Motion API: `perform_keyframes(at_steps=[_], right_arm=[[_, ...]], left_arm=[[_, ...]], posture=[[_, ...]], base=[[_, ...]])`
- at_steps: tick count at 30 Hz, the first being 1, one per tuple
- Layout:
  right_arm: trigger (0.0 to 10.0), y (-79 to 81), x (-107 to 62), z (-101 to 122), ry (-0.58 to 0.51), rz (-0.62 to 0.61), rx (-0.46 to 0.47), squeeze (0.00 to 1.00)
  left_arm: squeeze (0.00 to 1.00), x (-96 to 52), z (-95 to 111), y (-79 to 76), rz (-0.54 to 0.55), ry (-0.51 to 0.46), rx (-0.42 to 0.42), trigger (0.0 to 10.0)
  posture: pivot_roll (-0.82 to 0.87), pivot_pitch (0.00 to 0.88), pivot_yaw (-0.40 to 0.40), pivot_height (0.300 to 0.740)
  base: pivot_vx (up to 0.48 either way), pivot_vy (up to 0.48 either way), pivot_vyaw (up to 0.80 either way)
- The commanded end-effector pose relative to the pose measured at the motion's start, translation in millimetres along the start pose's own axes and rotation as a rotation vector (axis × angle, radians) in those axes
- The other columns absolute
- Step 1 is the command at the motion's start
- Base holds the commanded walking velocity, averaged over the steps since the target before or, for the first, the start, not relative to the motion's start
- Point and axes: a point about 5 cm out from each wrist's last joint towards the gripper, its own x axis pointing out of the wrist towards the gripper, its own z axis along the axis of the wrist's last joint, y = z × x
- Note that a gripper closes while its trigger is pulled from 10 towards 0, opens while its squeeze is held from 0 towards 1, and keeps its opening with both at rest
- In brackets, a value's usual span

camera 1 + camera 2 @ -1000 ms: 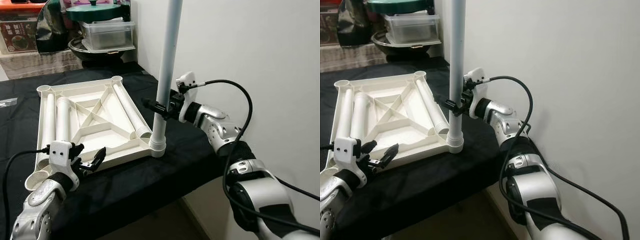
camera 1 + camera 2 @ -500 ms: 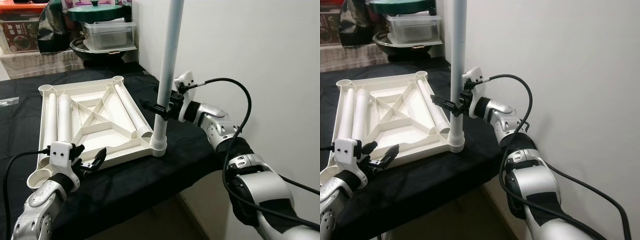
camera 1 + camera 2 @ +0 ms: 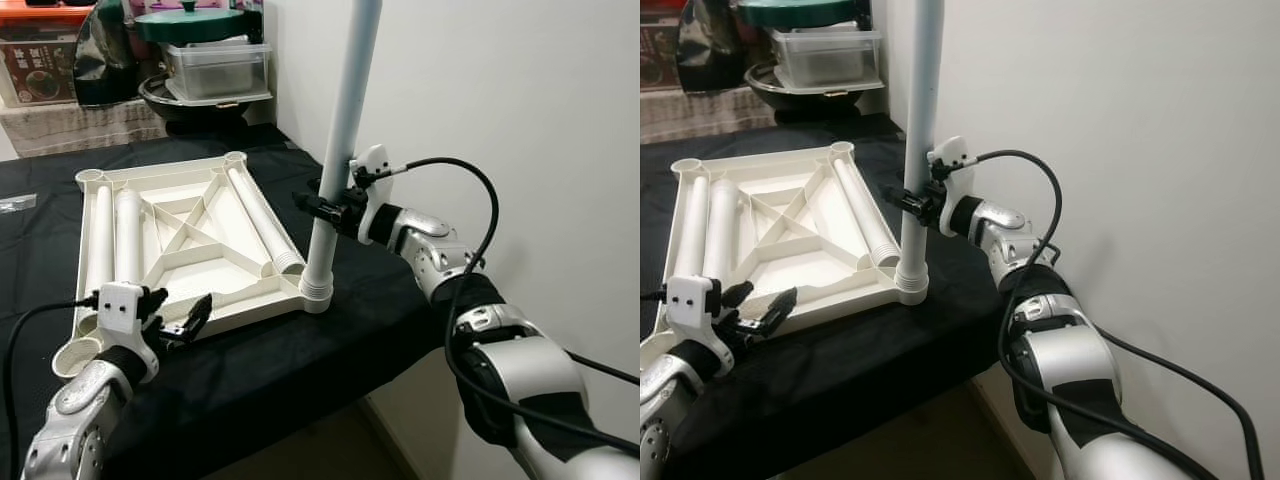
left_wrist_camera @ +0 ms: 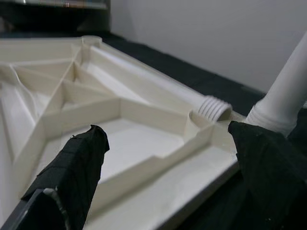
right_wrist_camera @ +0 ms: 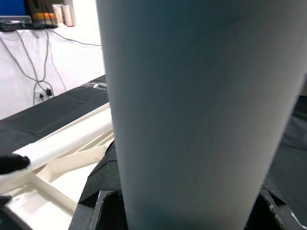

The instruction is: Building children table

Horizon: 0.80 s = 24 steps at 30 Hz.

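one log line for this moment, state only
right gripper: shut on table leg, standing tilted in corner socket | left gripper: open at near edge of upturned tabletop | three legs lying in tabletop

Blk-cloth table (image 3: 300,340) — white tabletop (image 3: 190,240) lying upside-down.

Plastic container (image 3: 216,68), green lid (image 3: 187,22)

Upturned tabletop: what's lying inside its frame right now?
Inside the upturned tabletop, three loose legs lie between the cross ribs, two along its left side, one along its right. A fourth leg stands in the near-right corner socket; its seated end is hidden.
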Motion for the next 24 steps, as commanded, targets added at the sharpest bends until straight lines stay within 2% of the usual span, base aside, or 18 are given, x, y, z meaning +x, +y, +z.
perform_keyframes(at_steps=[1, 6, 10, 11, 12, 14, 15, 16, 19, 20, 24], right_arm=[[0.0, -1.8, -1.6, -8.7, 0.04, -0.03, 0.013, 0.0], [0.0, -1.8, -1.1, -16.8, 0.073, -0.077, 0.029, 0.0], [0.0, -5.9, -1.1, -27.4, 0.127, -0.224, 0.058, 0.0], [0.0, -7.1, -1.7, -33.5, 0.143, -0.303, 0.088, 0.0], [0.0, -7.1, -1.7, -33.5, 0.143, -0.303, 0.088, 0.0], [0.0, -4.2, -1.8, -49.7, 0.181, -0.442, 0.139, 0.0], [0.0, -4.2, -1.8, -49.7, 0.181, -0.442, 0.139, 0.0], [0.0, 1.3, 0.0, -59.3, 0.201, -0.492, 0.17, 0.0], [0.0, 7.4, 2.0, -68.0, 0.22, -0.529, 0.197, 0.0], [0.0, 18.0, 4.9, -82.2, 0.242, -0.65, 0.229, 0.0], [0.0, 28.8, 9.6, -89.1, 0.251, -0.716, 0.251, 0.0]], left_arm=[[0.0, 0.6, 13.0, -0.5, -0.013, -0.056, 0.011, 10.0], [0.0, 3.1, 25.3, -3.8, -0.028, -0.098, 0.023, 10.0], [0.0, 4.0, 32.6, -5.3, -0.03, -0.123, 0.03, 10.0], [0.0, 3.2, 34.0, -4.5, -0.023, -0.129, 0.03, 10.0], [0.0, 3.2, 34.0, -4.5, -0.023, -0.129, 0.03, 10.0], [0.0, 1.8, 35.9, -3.1, -0.006, -0.138, 0.029, 10.0], [0.0, 1.8, 35.9, -3.1, -0.006, -0.138, 0.029, 10.0], [0.0, 1.1, 37.2, -2.7, 0.002, -0.143, 0.026, 10.0], [0.0, 0.9, 38.7, -3.2, 0.005, -0.149, 0.025, 10.0], [0.0, 2.0, 42.2, -5.7, 0.002, -0.161, 0.023, 10.0], [0.0, 3.3, 44.6, -7.4, 0.002, -0.17, 0.023, 10.0]], posture=[[0.07, 0.0, -0.097, 0.74], [0.07, 0.0, -0.095, 0.74], [0.07, 0.0, -0.096, 0.74], [0.08, 0.0, -0.098, 0.74], [0.08, 0.0, -0.098, 0.74], [0.08, 0.0, -0.098, 0.74], [0.08, 0.0, -0.098, 0.74], [0.07, 0.0, -0.093, 0.74], [0.07, 0.0, -0.093, 0.74], [0.07, 0.0, -0.095, 0.74], [0.07, 0.0, -0.097, 0.74]], base=[[0.0, 0.0, 0.0], [0.0, 0.0, 0.0], [0.0, 0.0, 0.0], [0.0, 0.0, 0.0], [0.0, 0.0, 0.0], [0.0, 0.0, 0.0], [0.0, 0.0, 0.0], [0.0, 0.0, 0.0], [0.0, 0.0, 0.0], [0.0, 0.0, 0.0], [0.0, 0.0, 0.0]])
